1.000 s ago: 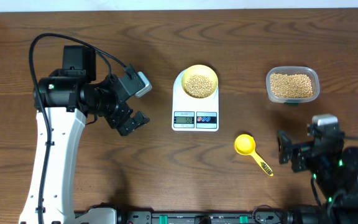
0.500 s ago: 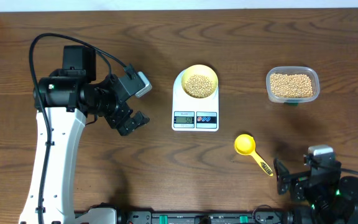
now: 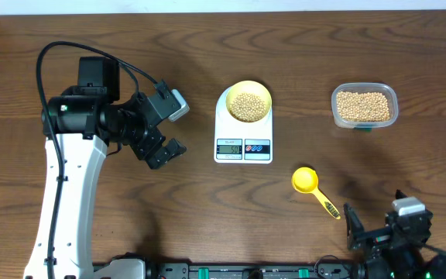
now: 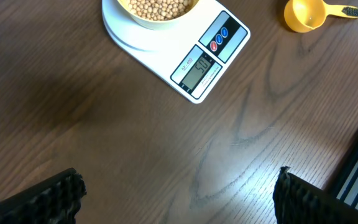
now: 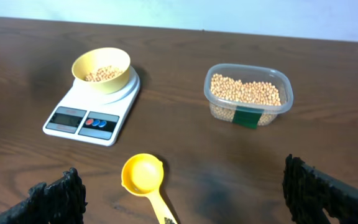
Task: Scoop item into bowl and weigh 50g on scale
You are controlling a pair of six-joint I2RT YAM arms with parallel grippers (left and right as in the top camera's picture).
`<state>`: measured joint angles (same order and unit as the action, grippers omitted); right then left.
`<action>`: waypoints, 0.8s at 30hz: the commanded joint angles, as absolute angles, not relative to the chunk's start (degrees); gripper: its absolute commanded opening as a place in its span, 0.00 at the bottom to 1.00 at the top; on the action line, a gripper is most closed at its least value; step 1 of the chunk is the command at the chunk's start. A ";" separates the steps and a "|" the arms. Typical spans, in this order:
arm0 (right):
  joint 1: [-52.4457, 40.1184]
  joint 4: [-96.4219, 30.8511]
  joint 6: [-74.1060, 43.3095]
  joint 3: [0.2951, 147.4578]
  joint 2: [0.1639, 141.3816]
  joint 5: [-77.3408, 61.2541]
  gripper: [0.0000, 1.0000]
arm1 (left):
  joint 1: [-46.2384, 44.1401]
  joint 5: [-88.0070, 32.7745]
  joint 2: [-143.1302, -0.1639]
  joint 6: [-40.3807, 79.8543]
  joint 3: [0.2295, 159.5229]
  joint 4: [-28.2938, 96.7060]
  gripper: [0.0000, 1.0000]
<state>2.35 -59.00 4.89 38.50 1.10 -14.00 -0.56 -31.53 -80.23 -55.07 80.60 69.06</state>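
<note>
Both claws released and empty: left gripper (image 3: 166,153) left of scale (image 3: 243,136), right gripper (image 5: 182,179) near scoop (image 3: 306,180); bowl (image 3: 228,96) of beans (image 3: 248,106) on scale.

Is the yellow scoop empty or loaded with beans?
Empty. The scoop lies cup-up, its inside bare yellow with nothing in it.

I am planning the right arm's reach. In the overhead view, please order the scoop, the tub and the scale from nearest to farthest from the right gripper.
From the right gripper, bottom right:
1. Scoop, just up-left of it.
2. Tub, farther back, right side.
3. Scale, table centre.
</note>
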 commanded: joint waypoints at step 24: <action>2.15 -50.02 5.21 37.95 0.34 -13.74 0.99 | -0.73 -31.62 -80.27 -54.33 80.29 69.34 0.99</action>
<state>2.33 -50.74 4.91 38.50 0.64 -14.17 -0.56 -31.53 -80.23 -55.07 80.60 69.06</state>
